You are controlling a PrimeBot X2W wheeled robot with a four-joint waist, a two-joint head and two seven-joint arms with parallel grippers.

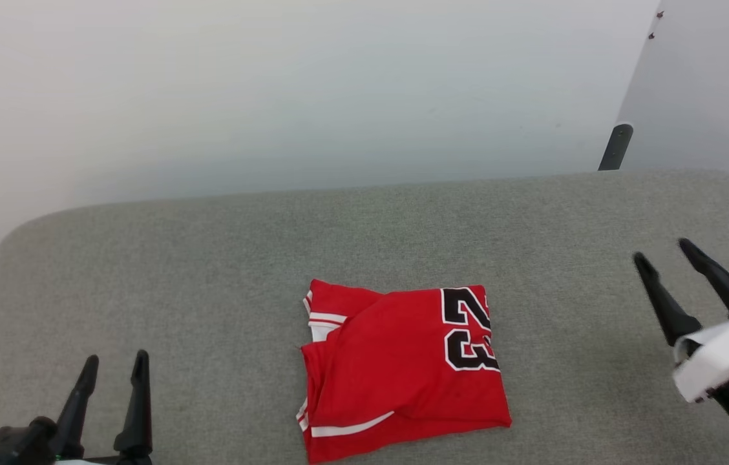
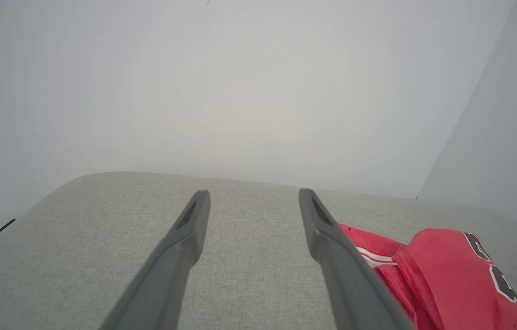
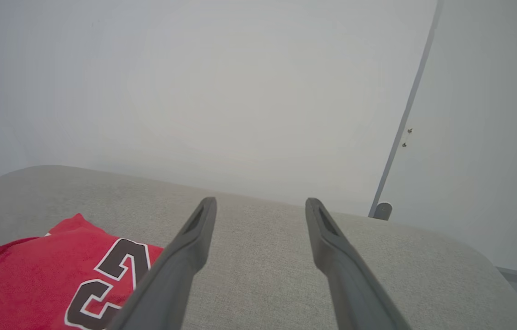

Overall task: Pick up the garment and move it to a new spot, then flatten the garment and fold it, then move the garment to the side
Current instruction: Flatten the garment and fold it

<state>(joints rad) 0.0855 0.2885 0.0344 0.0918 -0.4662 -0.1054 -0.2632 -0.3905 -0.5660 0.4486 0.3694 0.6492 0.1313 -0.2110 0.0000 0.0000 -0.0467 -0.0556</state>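
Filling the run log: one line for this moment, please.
jersey: folded, lying on grey cushion | left gripper: open, empty, left of jersey | right gripper: open, empty, right of jersey | stage: fold done

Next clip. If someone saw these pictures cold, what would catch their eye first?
The red garment stands out first. It is folded into a compact rectangle with its black numerals facing up, and it lies near the middle of the grey fabric surface. The left gripper at the lower left and the right gripper at the right are both open, empty and apart from the garment.
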